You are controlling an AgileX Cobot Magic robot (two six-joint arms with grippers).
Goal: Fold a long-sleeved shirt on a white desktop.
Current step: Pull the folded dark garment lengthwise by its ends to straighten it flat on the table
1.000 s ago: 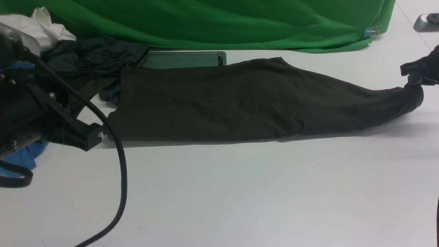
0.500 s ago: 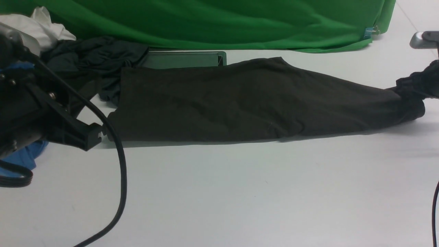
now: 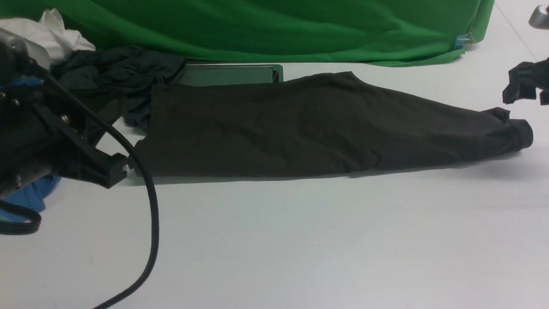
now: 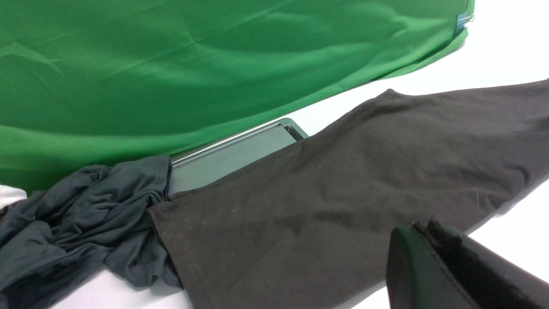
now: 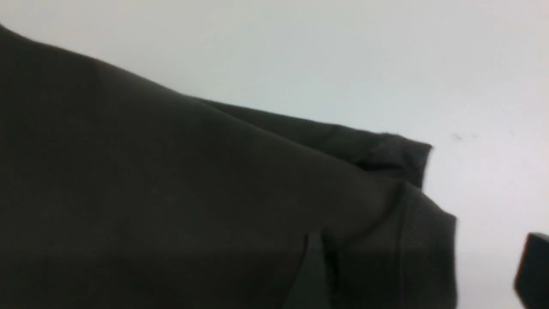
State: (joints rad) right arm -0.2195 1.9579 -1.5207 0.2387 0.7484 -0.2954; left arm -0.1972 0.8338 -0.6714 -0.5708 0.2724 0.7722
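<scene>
The long-sleeved shirt (image 3: 300,124) lies as a long dark olive-brown band across the white desktop (image 3: 300,240), its cuff end (image 3: 517,131) resting flat at the far right. No logo or neck tag shows. My right gripper (image 3: 525,88) hovers open just above that cuff, holding nothing; in the right wrist view its fingers (image 5: 313,274) stand wide apart over the cuff (image 5: 411,240). My left gripper (image 3: 119,168) is shut and empty, its tip high above the table. The left wrist view shows the shirt (image 4: 364,180) beyond the closed fingertips (image 4: 422,229).
A crumpled charcoal-grey garment (image 3: 116,73) lies at the back left, against the shirt's left edge. White cloth (image 3: 51,30) and blue cloth (image 3: 30,197) sit at the far left. A flat dark tray (image 3: 231,74) lies under the green backdrop (image 3: 279,25). A black cable (image 3: 150,223) crosses the near-left table.
My right gripper let go of the shirt's cuff end and rose above it. The cuff dropped flat onto the table. The left arm has not moved.
</scene>
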